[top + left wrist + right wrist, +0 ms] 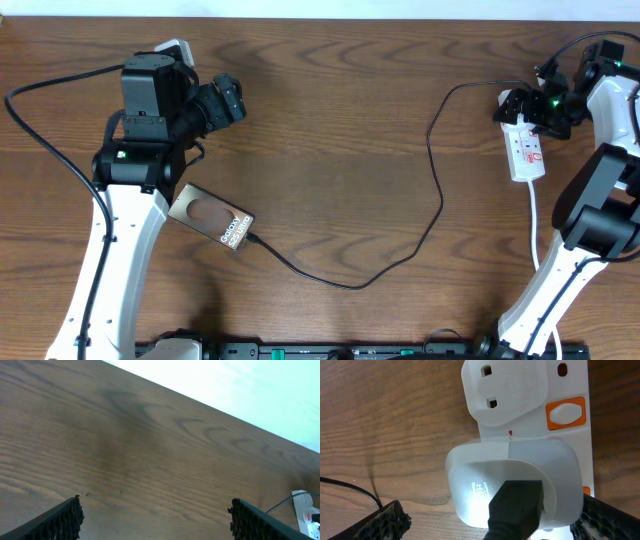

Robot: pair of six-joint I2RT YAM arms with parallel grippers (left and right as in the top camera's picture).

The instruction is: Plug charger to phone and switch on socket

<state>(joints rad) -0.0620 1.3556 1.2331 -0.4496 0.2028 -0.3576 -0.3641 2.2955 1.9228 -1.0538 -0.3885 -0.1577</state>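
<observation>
The brown phone [210, 218] lies flat on the table beside the left arm's white link. The thin black charger cable [437, 190] meets the phone's right end, loops across the table and runs up to the white socket strip [527, 152] at the far right. My left gripper [226, 101] is open and empty, well above and behind the phone; in the left wrist view [155, 522] only bare wood lies between its fingers. My right gripper [520, 110] hovers over the strip's top end. In the right wrist view its open fingers [495, 522] straddle a white adapter [520, 465] holding a black connector [517, 505]. An orange switch [565, 413] sits beside an empty outlet.
The table is dark wood [340, 130] with a pale surface beyond its far edge [240, 385]. The strip's white cord [537, 215] runs down past the right arm's base. A thick black arm cable [40, 130] loops at the far left. The strip's end shows in the left wrist view [306, 516].
</observation>
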